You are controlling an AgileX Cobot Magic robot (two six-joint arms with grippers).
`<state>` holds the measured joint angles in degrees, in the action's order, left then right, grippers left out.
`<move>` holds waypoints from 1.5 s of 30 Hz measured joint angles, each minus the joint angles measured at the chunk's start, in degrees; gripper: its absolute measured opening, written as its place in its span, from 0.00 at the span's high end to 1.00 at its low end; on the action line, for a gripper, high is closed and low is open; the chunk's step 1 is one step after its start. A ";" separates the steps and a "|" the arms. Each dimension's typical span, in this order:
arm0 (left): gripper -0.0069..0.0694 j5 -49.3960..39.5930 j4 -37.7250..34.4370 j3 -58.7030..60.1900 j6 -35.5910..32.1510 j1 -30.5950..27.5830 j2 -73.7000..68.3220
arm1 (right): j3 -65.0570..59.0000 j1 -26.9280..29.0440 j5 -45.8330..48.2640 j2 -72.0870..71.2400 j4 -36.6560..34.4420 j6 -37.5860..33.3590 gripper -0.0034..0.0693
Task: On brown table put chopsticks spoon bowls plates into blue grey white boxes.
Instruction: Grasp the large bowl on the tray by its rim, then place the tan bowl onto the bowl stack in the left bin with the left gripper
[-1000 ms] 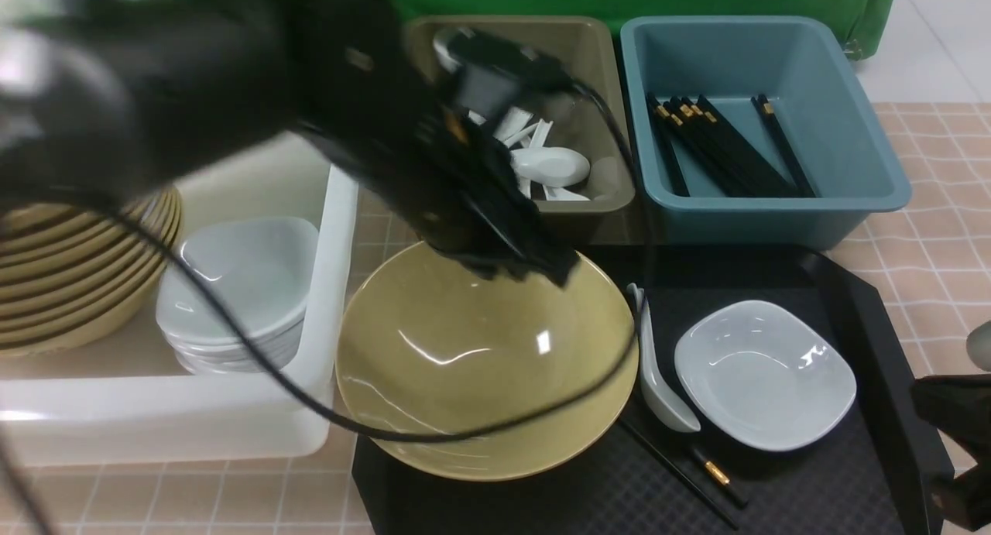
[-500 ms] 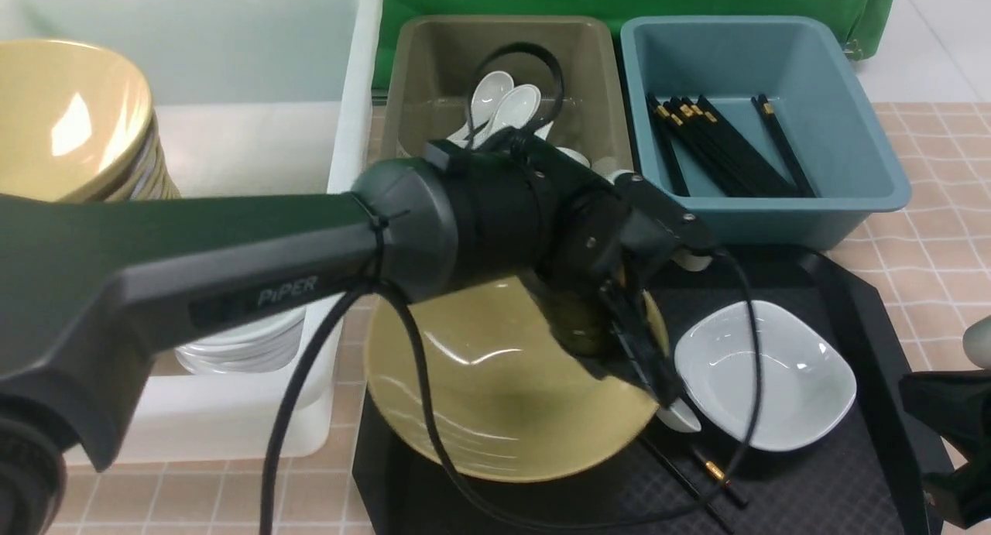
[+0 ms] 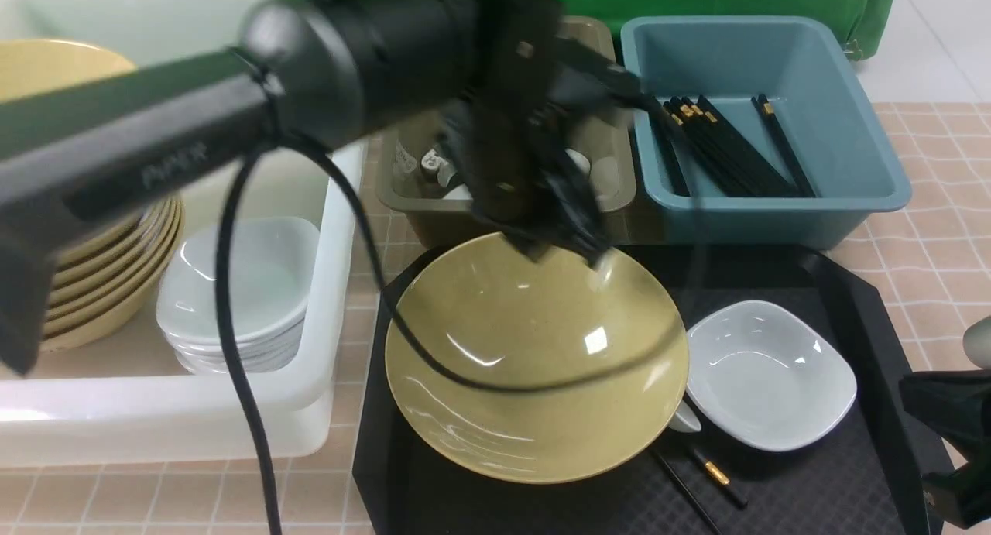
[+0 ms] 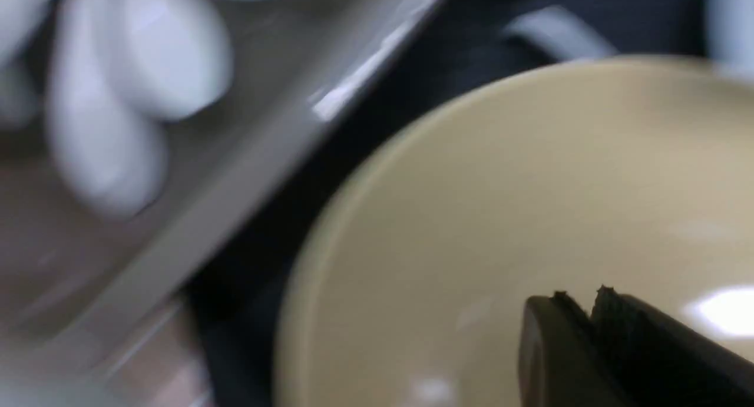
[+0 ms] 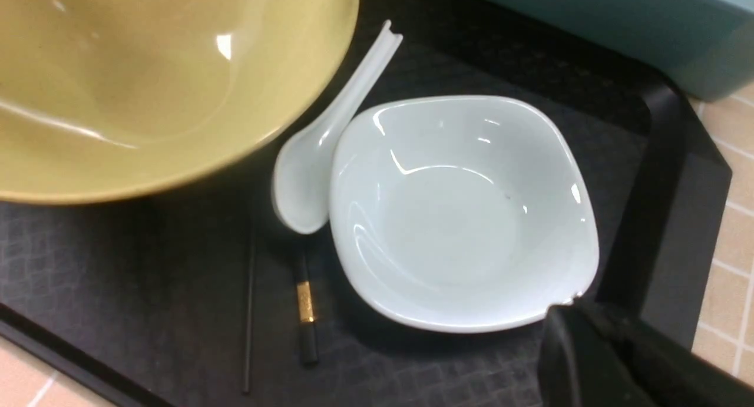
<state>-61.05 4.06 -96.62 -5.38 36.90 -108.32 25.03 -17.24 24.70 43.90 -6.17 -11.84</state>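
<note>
Jaws of the left gripper (image 4: pixel 582 298) are near each other at the tips, but blur and the cut-off edge do not let me tell if they are shut or a little spread; I see nothing pinched. They hang above the yellow bowl (image 3: pixel 534 419), after being lower, close to the spoon (image 3: pixel 685 419), half a second ago. Jaws of the right gripper (image 5: pixel 571 310) are pressed together, empty, beside the white bowl (image 5: pixel 459 218). The yellow bowl has shifted toward the white bowl and now hides most of the spoon in the front view; the right wrist view shows the spoon between both bowls. So the spoon is perhaps harder to reach, and moving the yellow bowl first may help. These things, with two chopsticks (image 3: pixel 681 485), are all on the black tray (image 3: pixel 890 365), not in their boxes. The left arm (image 3: pixel 387 63) covers much of the grey box (image 3: pixel 441 217). The chopsticks are partly hidden or cut off, and the right arm is mostly outside the front view.
</note>
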 joint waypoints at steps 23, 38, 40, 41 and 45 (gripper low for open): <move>0.64 -4.32 -9.38 -0.52 -4.55 -7.62 -10.92 | 0.00 0.00 -0.41 0.00 -0.05 0.00 0.87; 0.90 -2.11 -16.17 -0.24 -9.80 -10.17 13.45 | 0.00 0.00 -0.15 0.00 -0.01 0.00 0.85; 0.90 -0.89 -17.31 -0.24 -9.80 -13.86 18.87 | 0.00 0.00 -0.08 0.00 -0.01 0.00 0.85; 0.90 -0.12 -17.34 -0.24 -9.56 -17.05 21.38 | 0.00 0.00 0.05 0.00 -0.01 0.17 0.85; 0.90 1.41 -14.77 -0.24 -5.21 -30.42 29.09 | 0.00 0.00 0.05 0.00 -0.01 0.71 0.85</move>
<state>-59.64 -10.71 -96.86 -10.59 6.47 -79.22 25.03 -17.24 24.75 43.90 -6.19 -11.12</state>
